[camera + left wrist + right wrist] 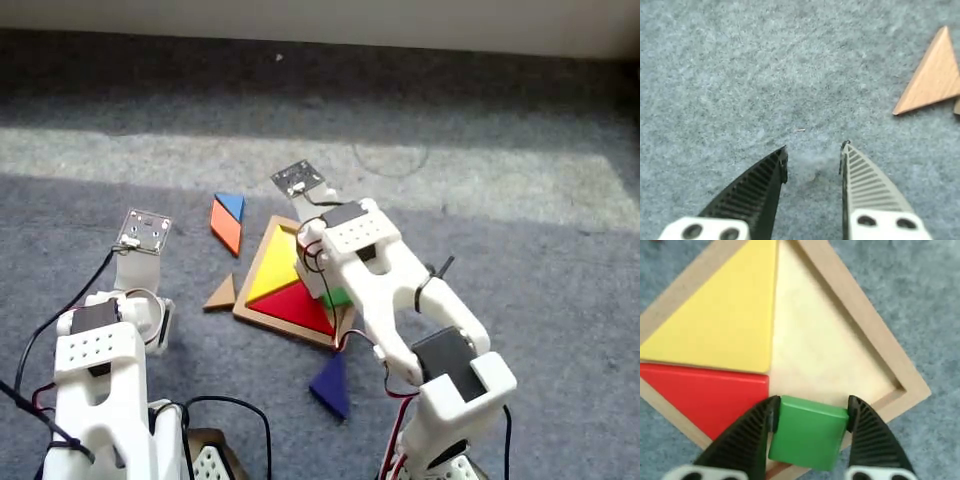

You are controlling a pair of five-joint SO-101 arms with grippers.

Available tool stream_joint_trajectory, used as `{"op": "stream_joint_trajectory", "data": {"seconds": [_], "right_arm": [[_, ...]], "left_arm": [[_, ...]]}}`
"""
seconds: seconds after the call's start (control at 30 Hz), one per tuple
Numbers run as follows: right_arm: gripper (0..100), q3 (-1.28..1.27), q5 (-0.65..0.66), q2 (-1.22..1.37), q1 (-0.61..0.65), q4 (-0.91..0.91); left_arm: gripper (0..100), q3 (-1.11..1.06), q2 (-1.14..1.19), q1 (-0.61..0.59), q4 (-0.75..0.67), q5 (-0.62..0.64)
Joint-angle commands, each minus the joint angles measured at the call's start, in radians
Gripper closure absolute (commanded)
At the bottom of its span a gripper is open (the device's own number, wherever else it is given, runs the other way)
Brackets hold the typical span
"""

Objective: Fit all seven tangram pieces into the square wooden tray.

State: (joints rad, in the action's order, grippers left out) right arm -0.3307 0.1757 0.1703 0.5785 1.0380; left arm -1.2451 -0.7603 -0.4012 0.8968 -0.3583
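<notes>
- Two triangles, yellow (pixel 272 275) and red (pixel 300 305), sit in the square wooden tray (pixel 286 329) at centre frame of the high view.
- Green square (pixel 807 432): clamped by the right tool (pixel 813 401) at the tray's corner beside red, likely for seating; contact with the tray floor unclear.
- Loose on the carpet: orange parallelogram (pixel 226 232) and blue triangle (pixel 232 205) upper left of the tray, wooden triangle (pixel 222 294) left, dark blue triangle (pixel 333 385) below.
- Left tool (pixel 814 146): parted, empty.
- Right arm hides the tray's right corner.

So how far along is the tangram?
Done: yellow triangle and red triangle sit in the tray. In hand: right gripper holds the green square over the tray. To go: light blue triangle, orange piece, wood triangle and dark blue triangle lie on the carpet; left gripper is open, empty.
</notes>
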Motion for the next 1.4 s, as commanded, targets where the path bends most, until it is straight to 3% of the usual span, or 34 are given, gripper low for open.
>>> {"op": "stream_joint_trajectory", "data": {"seconds": [0.0, 0.17, 0.37, 0.63, 0.83, 1.03, 1.37], "right_arm": [[84.7, 0.047, 0.009, -0.019, 0.012, -0.008], [83.1, 0.068, 0.008, -0.036, 0.012, -0.007], [70.4, 0.079, 0.008, -0.067, 0.013, -0.007], [70.3, 0.085, 0.014, -0.074, 0.035, 0.054], [81.3, 0.079, 0.015, -0.140, 0.008, 0.099], [96.0, -0.024, 0.015, -0.392, -0.056, 0.117], [96.4, -0.389, 0.015, -0.852, -0.283, 0.114]], "left_arm": [[82, 0.007, -0.008, 0.010, -0.014, -0.009], [82, 0.007, -0.008, 0.013, -0.014, -0.009], [82, 0.007, -0.008, 0.015, -0.014, -0.009], [82, 0.007, -0.008, 0.015, -0.014, -0.009], [82, 0.007, -0.008, 0.015, -0.014, -0.009], [82, 0.007, -0.008, 0.015, -0.014, -0.009], [81, 0.116, -0.013, 0.016, 0.000, -0.002]]}}
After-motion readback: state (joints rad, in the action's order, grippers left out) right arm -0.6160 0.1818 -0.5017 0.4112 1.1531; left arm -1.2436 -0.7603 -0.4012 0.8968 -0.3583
